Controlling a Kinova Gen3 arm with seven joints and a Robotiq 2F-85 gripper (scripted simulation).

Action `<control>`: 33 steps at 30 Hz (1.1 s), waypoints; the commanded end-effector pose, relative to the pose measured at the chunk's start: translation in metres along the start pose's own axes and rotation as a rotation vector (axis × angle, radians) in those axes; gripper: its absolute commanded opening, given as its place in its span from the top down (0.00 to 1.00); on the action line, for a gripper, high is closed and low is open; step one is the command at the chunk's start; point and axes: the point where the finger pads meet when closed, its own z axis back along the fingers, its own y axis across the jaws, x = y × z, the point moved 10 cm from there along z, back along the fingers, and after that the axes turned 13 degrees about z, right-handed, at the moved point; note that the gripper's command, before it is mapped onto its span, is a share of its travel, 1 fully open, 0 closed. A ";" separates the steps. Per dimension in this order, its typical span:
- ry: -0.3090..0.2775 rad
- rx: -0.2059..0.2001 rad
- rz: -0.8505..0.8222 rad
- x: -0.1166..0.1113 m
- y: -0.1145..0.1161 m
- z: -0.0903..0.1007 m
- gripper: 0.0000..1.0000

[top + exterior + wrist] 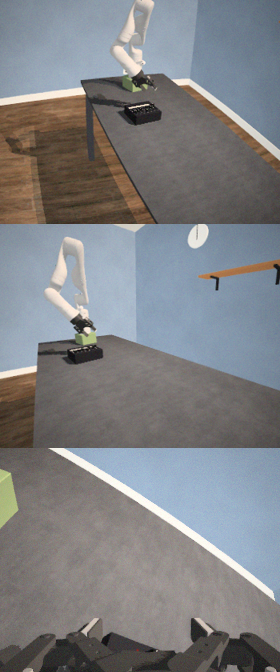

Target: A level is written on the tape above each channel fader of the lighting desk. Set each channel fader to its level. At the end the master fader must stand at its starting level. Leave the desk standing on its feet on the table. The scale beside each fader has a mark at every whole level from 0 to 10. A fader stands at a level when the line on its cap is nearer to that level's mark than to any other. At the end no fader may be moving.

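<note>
Top view shows your gripper point(149, 83) released and holding nothing, above the green base point(131, 84), apart from the lighting desk point(142, 112) on the counter point(192, 152). Faders look tiny; wide fingers may push two caps or the master.
</note>
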 end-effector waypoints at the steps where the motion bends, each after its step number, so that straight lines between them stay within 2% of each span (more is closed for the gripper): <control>1: 0.000 -0.001 0.010 -0.001 0.003 0.000 0.00; 3: 0.000 -0.001 0.010 -0.001 0.003 0.000 0.00; 4: 0.002 -0.058 0.077 0.000 0.006 0.001 0.00; 12: 0.002 -0.058 0.077 0.000 0.006 0.001 0.00; 13: 0.003 -0.114 0.143 0.000 0.009 0.002 0.00; 21: 0.003 -0.114 0.143 0.000 0.009 0.002 0.00; 22: 0.003 -0.168 0.209 0.001 0.012 0.004 0.00; 30: 0.003 -0.168 0.209 0.001 0.012 0.004 0.00; 31: 0.002 -0.220 0.273 0.002 0.016 0.006 0.00; 33: 0.002 -0.220 0.273 0.002 0.016 0.006 0.00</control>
